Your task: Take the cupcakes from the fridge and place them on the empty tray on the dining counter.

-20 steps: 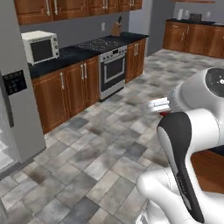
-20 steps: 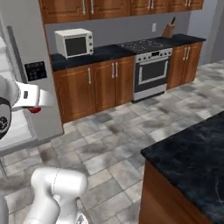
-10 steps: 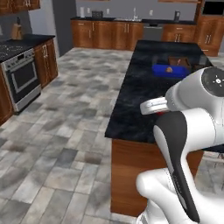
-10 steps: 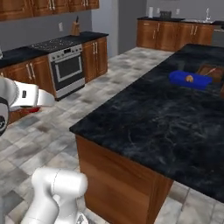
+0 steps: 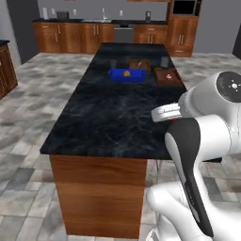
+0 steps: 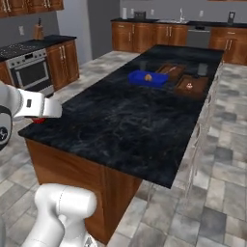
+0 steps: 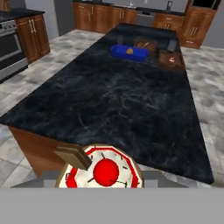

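My gripper (image 7: 103, 171) is shut on a cupcake (image 7: 105, 174) with a red-and-white top, and a brown wafer-like piece sticks out at its upper left. From the base, the white hand (image 5: 165, 113) hovers at the near end of the black dining counter (image 5: 108, 117), a sliver of red (image 6: 38, 120) showing under it. Far down the counter lies the dark-brown tray (image 7: 171, 64), on which sits a second small cupcake (image 7: 171, 58) (image 6: 189, 86). The fridge is out of view.
A bright blue tray (image 7: 129, 52) holding a round brown item lies left of the brown tray, with another brown wooden piece (image 6: 169, 70) and two dark cups (image 6: 202, 69) behind. An oven (image 6: 26, 72) and wall cabinets stand to the left across the tiled floor.
The base has turned: the view swung from the wall counter and oven round to the dining counter. The cupcake stays gripped throughout.
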